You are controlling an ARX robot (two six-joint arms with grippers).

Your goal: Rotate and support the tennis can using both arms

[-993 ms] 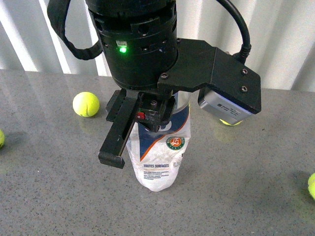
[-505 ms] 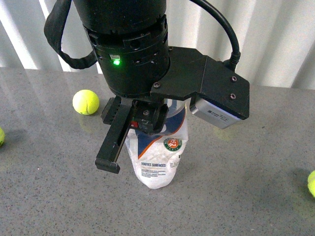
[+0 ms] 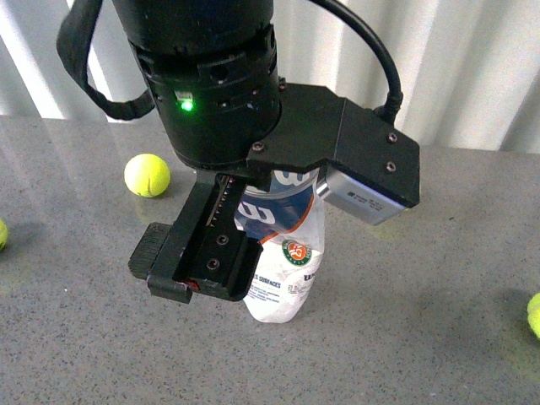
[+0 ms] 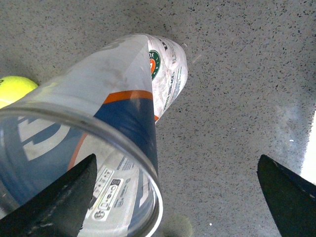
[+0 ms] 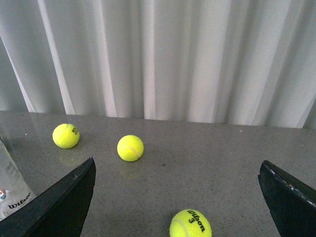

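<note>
The tennis can (image 3: 287, 253) stands on its lower end on the grey table, leaning a little, with its label facing me. My left arm hangs over it, and the left gripper (image 3: 173, 268) is open beside the can's upper part. In the left wrist view the can (image 4: 123, 94) runs away from the camera. Its clear open rim lies against one finger (image 4: 59, 202), and the other finger (image 4: 289, 197) stands far off over bare table. The right gripper (image 5: 177, 163) is open over the table with nothing between its fingers. A sliver of the can (image 5: 10, 192) shows at that view's edge.
Yellow tennis balls lie about: one (image 3: 148, 175) behind the can to the left, others at the table's side edges (image 3: 533, 314). The right wrist view shows three balls, the nearest (image 5: 190, 223) between the fingers' lines. A white curtain (image 5: 173, 59) backs the table.
The left wrist has rolled, turning the gripper's flat side toward me and shifting it left. The can's top has come further out from under the arm, showing more label.
</note>
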